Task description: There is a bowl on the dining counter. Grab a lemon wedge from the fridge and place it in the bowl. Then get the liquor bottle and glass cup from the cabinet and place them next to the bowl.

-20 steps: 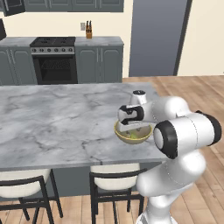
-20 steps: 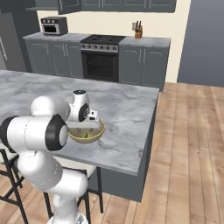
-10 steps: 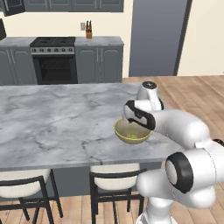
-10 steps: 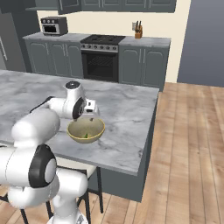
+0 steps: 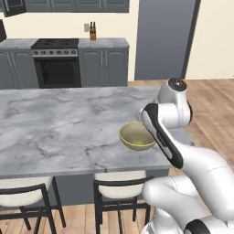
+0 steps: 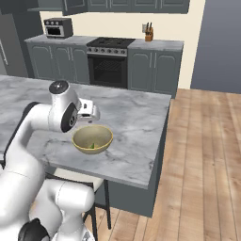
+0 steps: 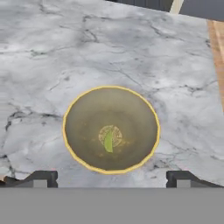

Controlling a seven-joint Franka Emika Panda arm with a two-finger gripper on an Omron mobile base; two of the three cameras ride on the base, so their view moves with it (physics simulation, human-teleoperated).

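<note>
The dull yellow bowl (image 7: 83, 116) sits on the grey marbled dining counter (image 7: 131, 48), near its right end. A green-yellow lemon wedge (image 7: 108, 141) lies at the bottom of the bowl (image 5: 132, 132), free of the fingers. My gripper (image 7: 111, 179) hangs straight above the bowl (image 6: 96, 134), open, its two dark fingertips (image 7: 41, 178) wide apart with nothing between them. In the right base view the hand (image 6: 87, 111) hovers just behind and above the bowl's rim. The liquor bottle and the glass cup are out of view.
Two stools (image 5: 116, 189) are tucked under the counter's near edge. A stove (image 6: 109, 59), a toaster oven (image 6: 58, 27) and a knife block (image 6: 148, 34) line the wall counter, under dark upper cabinets (image 6: 127, 4). The fridge's edge (image 6: 7, 44) shows at far left.
The jaws have spread wide and the lemon wedge now lies loose in the bowl. The hand has lifted away from the bowl, and the arm's elbow has swung round.
</note>
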